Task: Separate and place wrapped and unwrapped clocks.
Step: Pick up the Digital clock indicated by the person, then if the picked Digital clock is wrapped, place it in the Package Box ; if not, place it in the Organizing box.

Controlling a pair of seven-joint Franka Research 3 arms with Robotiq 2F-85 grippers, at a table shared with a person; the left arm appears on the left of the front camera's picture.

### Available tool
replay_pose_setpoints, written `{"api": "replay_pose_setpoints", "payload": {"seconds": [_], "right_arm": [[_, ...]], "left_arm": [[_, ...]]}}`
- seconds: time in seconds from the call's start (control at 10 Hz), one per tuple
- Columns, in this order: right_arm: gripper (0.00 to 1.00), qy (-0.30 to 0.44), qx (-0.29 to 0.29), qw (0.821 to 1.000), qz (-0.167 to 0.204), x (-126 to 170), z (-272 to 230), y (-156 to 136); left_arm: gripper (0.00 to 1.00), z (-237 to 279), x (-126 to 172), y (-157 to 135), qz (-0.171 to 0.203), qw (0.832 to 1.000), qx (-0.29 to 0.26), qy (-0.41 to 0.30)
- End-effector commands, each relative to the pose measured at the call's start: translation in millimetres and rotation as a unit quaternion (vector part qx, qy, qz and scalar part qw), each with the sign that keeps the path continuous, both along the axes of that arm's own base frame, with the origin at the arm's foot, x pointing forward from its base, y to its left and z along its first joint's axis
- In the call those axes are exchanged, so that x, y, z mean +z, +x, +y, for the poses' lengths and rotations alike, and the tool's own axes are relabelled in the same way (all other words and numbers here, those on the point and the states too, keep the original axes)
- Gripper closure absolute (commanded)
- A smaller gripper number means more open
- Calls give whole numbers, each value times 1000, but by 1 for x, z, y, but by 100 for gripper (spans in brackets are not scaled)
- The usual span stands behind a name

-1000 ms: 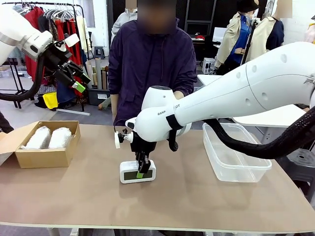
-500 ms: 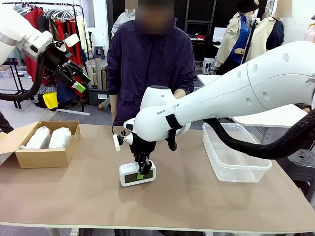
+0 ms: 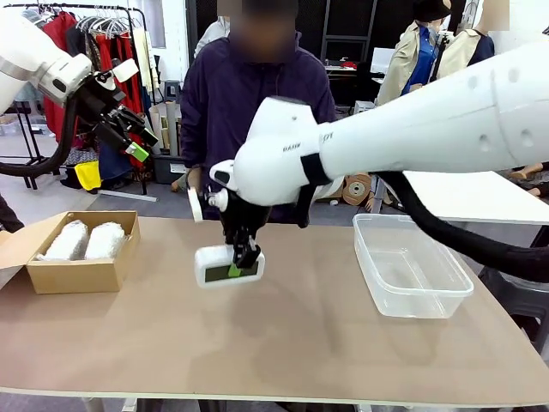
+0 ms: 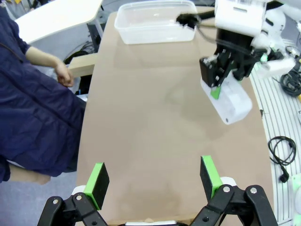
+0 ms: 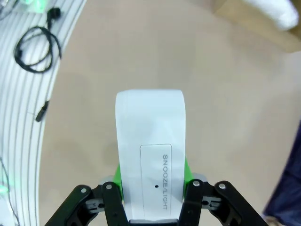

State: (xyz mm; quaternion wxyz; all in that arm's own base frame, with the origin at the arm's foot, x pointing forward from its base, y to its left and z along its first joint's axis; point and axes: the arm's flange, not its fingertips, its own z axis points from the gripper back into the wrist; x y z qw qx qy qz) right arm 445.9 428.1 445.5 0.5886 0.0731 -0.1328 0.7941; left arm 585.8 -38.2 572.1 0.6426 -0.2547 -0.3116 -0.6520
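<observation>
The unwrapped clock [image 3: 228,265], white with a dark display, hangs in the air above the table's middle, and my right gripper [image 3: 241,260] is shut on it. The right wrist view looks down on its top [image 5: 150,141], printed SNOOZE/LIGHT, squeezed between the green pads [image 5: 185,169]. From the left wrist view the same clock [image 4: 231,101] and right gripper [image 4: 217,87] appear farther off. Two wrapped bundles [image 3: 66,240] [image 3: 105,240] lie side by side in a cardboard box [image 3: 73,275] at the table's left. My left gripper [image 3: 135,144] is raised high at the left, open and empty [image 4: 153,178].
A clear plastic tub [image 3: 410,266] stands on the table's right side [image 4: 155,21]. A person in a dark jacket [image 3: 257,112] stands at the far edge, one hand [image 4: 63,75] near the table. Bare tabletop [image 3: 283,335] lies between box and tub.
My right gripper has lifted the clock off the table and carried it slightly left. The left arm has stayed where it was.
</observation>
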Motion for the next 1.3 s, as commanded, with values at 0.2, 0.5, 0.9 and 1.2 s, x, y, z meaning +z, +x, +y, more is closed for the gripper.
{"api": "replay_pose_setpoints", "payload": {"seconds": [0.2, 0.5, 0.9, 1.2], "right_arm": [[100, -21, -49, 998, -22, 72, -5, 3], [100, 26, -72, 996, -42, 133, -9, 5], [100, 37, -72, 995, -60, 156, -13, 8], [100, 37, -72, 995, -60, 156, -13, 8]], "left_arm": [[0, 2, 1, -1, -4, 1000, -8, 3], [0, 2, 1, -1, -4, 1000, -8, 3], [0, 2, 1, -1, -4, 1000, -8, 3], [0, 2, 1, -1, -4, 1000, -8, 3]]}}
